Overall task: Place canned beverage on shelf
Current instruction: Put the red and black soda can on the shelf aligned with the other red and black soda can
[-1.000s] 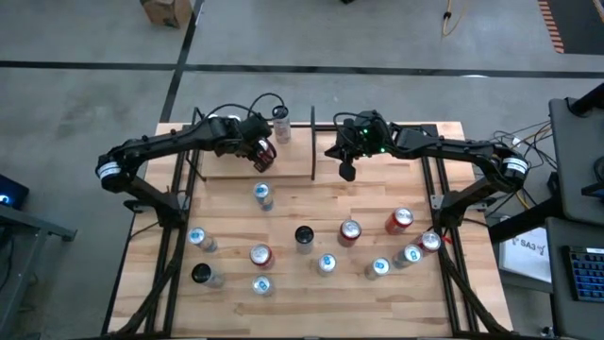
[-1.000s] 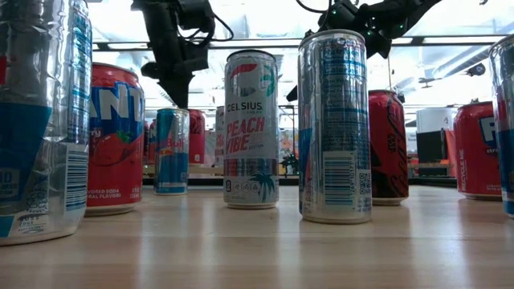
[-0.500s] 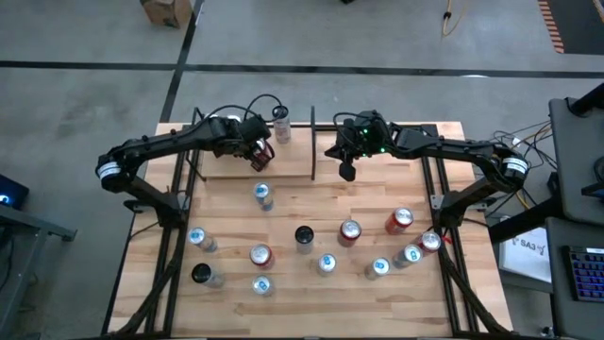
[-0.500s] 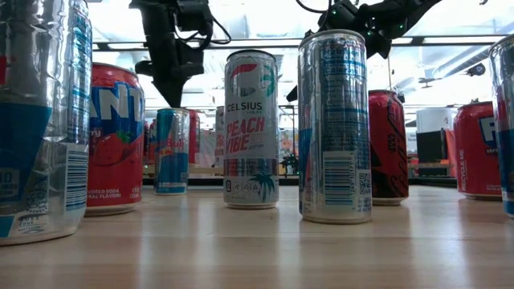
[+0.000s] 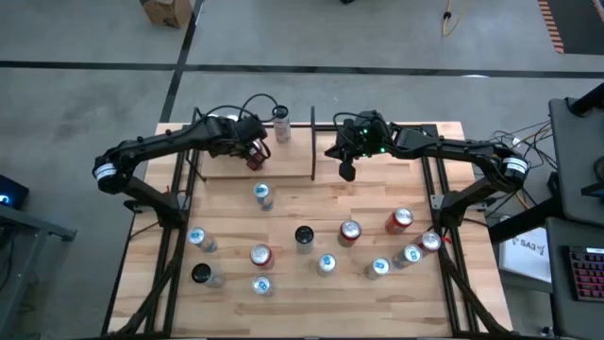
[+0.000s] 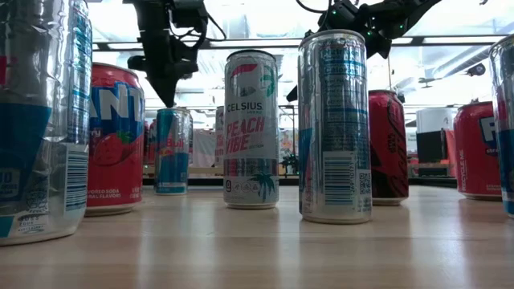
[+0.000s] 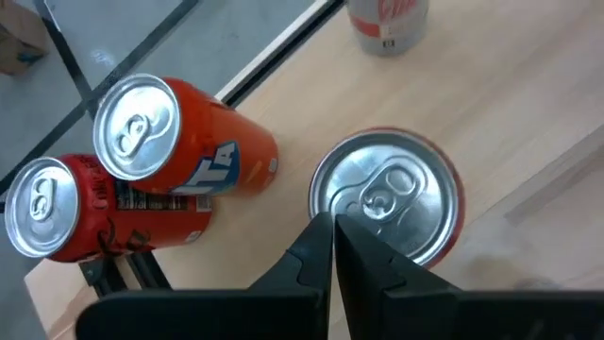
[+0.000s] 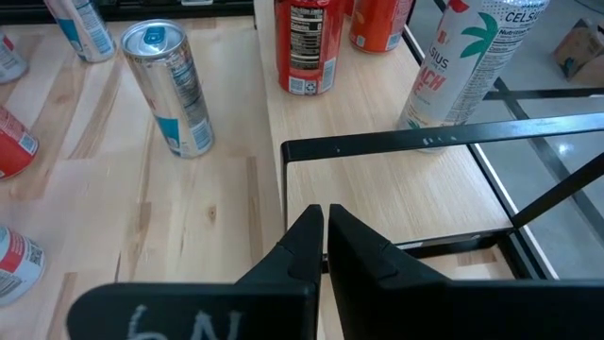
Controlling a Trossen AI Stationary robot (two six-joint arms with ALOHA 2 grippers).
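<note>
Wooden tabletop [image 5: 377,203], black-framed plank-floored shelf [image 5: 283,162]

The table [image 5: 283,312] is light wood and stands on a grey floor [image 5: 75,85]. Dark lines [image 5: 94,64] cross the floor. A brown cardboard box [image 5: 166,10] sits on the floor beyond the table. A black desk [image 5: 576,142] stands at one side. Bright light fills the room behind.
</note>
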